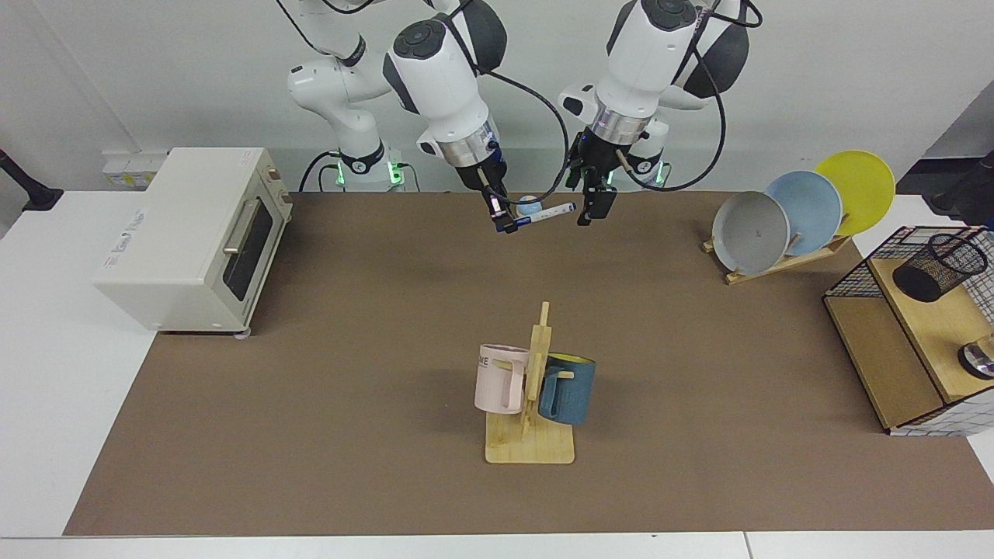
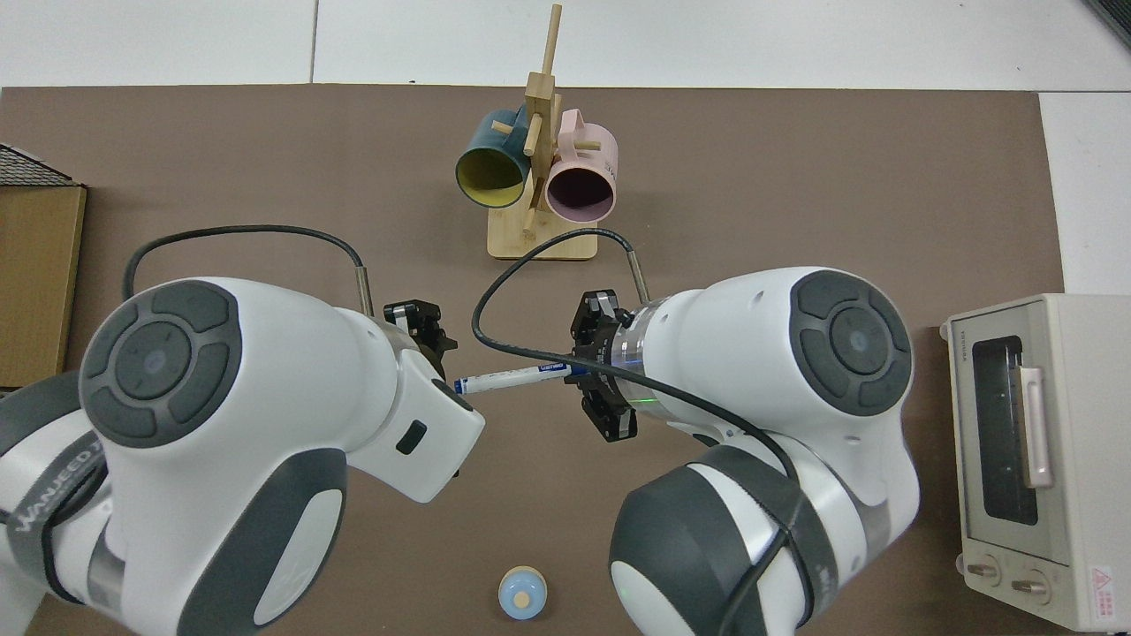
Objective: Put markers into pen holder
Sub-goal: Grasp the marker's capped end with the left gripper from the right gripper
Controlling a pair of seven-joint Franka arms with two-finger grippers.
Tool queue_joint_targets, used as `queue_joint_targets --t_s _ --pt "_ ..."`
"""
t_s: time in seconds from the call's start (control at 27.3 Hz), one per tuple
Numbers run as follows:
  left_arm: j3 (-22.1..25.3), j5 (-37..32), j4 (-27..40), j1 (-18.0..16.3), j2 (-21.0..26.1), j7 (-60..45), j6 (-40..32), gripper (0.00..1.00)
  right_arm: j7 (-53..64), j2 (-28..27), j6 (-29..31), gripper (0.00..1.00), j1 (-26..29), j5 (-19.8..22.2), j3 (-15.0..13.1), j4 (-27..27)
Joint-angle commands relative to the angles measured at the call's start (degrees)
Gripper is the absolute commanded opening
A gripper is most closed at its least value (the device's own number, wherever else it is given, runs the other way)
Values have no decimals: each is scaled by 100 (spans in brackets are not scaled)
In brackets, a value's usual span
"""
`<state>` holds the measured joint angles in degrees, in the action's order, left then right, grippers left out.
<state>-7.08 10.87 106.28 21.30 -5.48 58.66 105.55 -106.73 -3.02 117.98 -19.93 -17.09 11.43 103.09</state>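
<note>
The right gripper [image 1: 506, 220], at upper centre of the facing view, is clamping one end of the marker [image 1: 547, 213], which is sticking out nearly level above the table. The left gripper [image 1: 593, 206] is hanging just beside the marker's free tip, its fingers looking parted. The pen holder [image 1: 937, 266] is sitting far off at the right edge, on the wire shelf [image 1: 893, 365]. A handover looks likely; a misaligned closing could knock the marker loose.
</note>
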Motion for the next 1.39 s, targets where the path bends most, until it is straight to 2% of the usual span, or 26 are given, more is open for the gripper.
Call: queue_joint_targets --t_s 0.0,0.15,0.37,0.62,0.7,0.84,0.88,1.13,1.17,1.21,1.24,1.35 --pt "-4 74 209 128 -137 -259 177 78 -138 -76 49 0 -20 -110 8 -105" --pt "-13 74 209 128 -137 -259 177 77 -129 -76 49 0 -20 -206 17 -105" --pt "-13 74 209 128 -137 -259 177 59 -102 -76 58 0 -20 -295 26 -96" --pt "-13 65 209 128 -137 -259 177 49 -76 -85 58 0 -37 -435 26 -96" --pt "-4 65 209 128 -137 -259 177 39 -76 -85 93 0 -108 -435 17 -96" --pt "-4 47 201 128 -137 -259 177 7 -67 -85 181 0 -117 -435 26 -87" --pt "-4 39 209 128 -137 -259 168 1 -67 -85 181 0 -117 -444 26 -87" --pt "-4 -6 201 128 -137 -250 141 0 -58 -85 181 0 -125 -427 26 -87" --pt "-4 -6 209 128 -137 -250 141 0 -58 -85 181 7 -125 -435 26 -87" --pt "-4 -6 209 128 -146 -250 133 0 -50 -85 181 46 -117 -427 26 -87" --pt "-4 -14 209 128 -146 -250 133 0 -32 -85 181 99 -117 -374 26 -87" --pt "-4 -14 209 120 -146 -241 124 0 152 -76 129 100 -108 -374 17 -87"
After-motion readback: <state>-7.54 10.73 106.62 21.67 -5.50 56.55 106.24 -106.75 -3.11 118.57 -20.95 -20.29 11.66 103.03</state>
